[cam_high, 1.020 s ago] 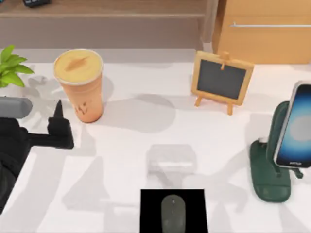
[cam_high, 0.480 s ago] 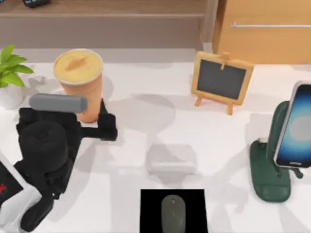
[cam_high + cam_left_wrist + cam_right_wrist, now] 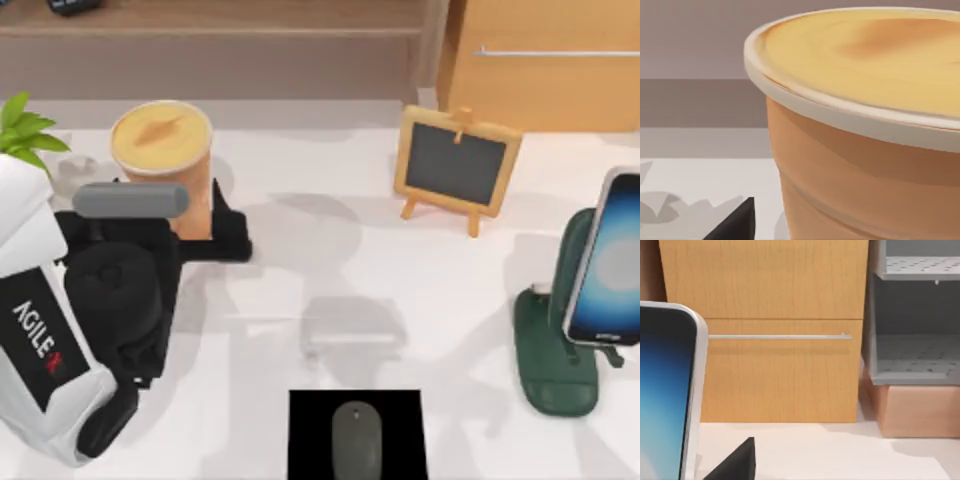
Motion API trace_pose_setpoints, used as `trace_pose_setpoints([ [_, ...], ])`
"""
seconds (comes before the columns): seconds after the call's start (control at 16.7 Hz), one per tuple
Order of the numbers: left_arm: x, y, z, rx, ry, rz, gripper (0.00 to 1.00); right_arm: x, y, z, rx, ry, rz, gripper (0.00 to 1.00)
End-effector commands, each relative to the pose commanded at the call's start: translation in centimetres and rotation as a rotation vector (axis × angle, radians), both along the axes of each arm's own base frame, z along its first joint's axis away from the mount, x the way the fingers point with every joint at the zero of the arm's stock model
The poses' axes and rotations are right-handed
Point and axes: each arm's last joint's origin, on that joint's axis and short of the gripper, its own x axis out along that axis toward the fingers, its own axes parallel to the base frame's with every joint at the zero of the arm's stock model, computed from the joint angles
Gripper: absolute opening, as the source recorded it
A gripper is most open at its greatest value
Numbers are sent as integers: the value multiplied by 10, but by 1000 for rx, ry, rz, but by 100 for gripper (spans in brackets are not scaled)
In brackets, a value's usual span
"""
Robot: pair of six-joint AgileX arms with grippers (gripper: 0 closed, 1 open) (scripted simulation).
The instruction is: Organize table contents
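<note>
My left gripper (image 3: 205, 222) has its black fingers set on either side of the tall orange drink cup with the yellow lid (image 3: 165, 160), at ten o'clock on the smooth white table (image 3: 300, 260); whether they already press its wall I cannot tell. An off-centre squeeze could tip the top-heavy cup or shove it toward the green potted plant (image 3: 22, 135) just beyond. I count one cup, one oval grey computer mouse (image 3: 356, 440) at six o'clock, one slim blue-screened smartphone (image 3: 608, 262) on a green stand at three o'clock, one wooden-framed chalkboard (image 3: 455, 165) and one plant; the right gripper's finger state cannot be told.
</note>
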Motion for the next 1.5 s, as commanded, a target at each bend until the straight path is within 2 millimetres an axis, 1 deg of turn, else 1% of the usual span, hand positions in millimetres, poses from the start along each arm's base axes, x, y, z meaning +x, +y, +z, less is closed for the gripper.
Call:
trace_pose_setpoints([
  [0.24, 0, 0, 0, 1, 2, -1, 100, 0, 0, 0, 0, 0, 0, 100],
  [0.6, 29, -1, -3, 0, 0, 0, 100, 0, 0, 0, 0, 0, 0, 100],
  [0.84, 30, -1, -3, 0, 0, 0, 100, 0, 0, 0, 0, 0, 0, 100],
  [1.5, 30, -1, -3, 0, 0, 0, 17, 0, 0, 0, 0, 0, 0, 100],
])
